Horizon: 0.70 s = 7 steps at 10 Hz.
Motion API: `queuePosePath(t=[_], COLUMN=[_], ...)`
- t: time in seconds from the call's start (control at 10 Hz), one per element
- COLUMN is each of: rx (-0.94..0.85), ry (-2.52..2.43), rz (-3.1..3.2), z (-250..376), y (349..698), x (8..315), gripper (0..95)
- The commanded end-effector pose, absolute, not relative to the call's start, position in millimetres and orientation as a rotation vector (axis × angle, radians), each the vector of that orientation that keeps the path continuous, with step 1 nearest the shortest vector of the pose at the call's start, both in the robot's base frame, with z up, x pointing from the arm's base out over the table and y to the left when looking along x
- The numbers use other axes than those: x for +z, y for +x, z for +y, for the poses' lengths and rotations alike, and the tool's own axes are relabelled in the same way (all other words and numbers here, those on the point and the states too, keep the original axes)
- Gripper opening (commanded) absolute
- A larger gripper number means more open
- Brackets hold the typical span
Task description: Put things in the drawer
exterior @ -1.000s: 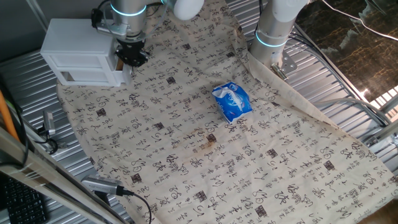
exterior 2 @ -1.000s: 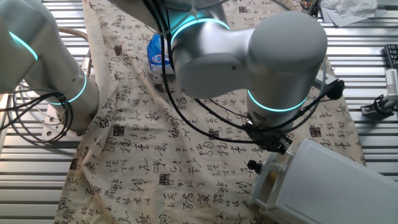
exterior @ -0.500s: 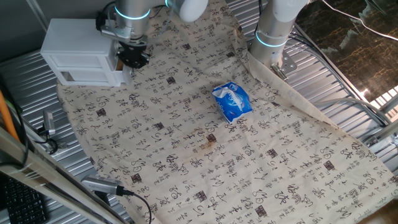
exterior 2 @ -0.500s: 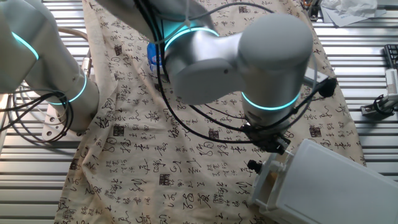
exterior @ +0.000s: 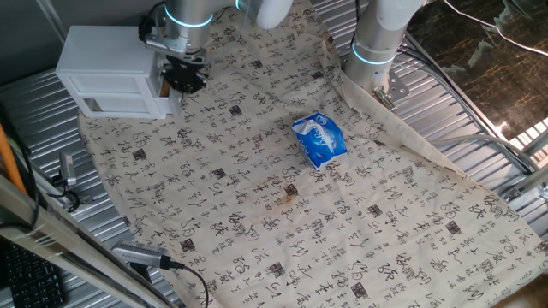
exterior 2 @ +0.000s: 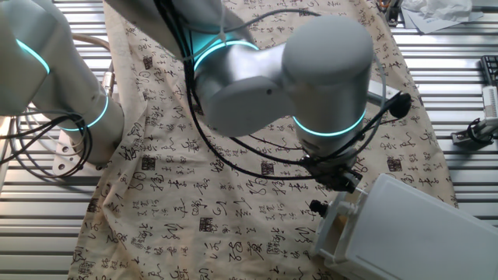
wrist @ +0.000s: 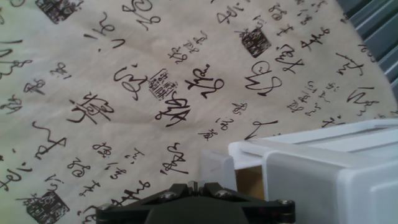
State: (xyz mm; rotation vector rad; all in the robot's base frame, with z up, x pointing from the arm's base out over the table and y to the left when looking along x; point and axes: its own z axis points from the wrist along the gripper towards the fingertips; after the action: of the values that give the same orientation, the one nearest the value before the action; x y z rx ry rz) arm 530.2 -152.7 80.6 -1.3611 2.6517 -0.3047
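the drawer (exterior 2: 336, 230) of the white cabinet (exterior: 103, 62) stands a little way pulled out, and through the gap a light-tan surface shows inside it (wrist: 249, 184), which looks like the wooden block lying in the tray; it is too hidden to be sure, but no block lies anywhere on the patterned cloth (exterior: 282, 197) that covers the tabletop, so the putting-in seems done for that piece. what appears left, as a judgement, is to push the drawer shut, and perhaps to deal with the blue packet (exterior: 319, 140), which lies well apart from the cabinet near the middle of the cloth. the claw (exterior: 183, 79) hangs just beside the drawer's front corner, above the cloth; in the other fixed view its dark tip sits right over the drawer's edge by the small dark knob (exterior 2: 315, 207), and whether it touches the plastic cannot be told. the hand view shows the black fingers of the claw at the bottom edge, closed together; nothing can be seen held between them
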Motion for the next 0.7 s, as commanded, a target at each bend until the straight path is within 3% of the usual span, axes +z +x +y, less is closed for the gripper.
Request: queuePosePath(t=[0.1, 0.7], rx=[-0.333, -0.373], ry=[-1.362, -1.363], rz=[2.642, 2.606], z=[-155.5, -164.0], y=[533.7, 542.0], x=[81.2, 82.4], gripper=[0.0, 0.0])
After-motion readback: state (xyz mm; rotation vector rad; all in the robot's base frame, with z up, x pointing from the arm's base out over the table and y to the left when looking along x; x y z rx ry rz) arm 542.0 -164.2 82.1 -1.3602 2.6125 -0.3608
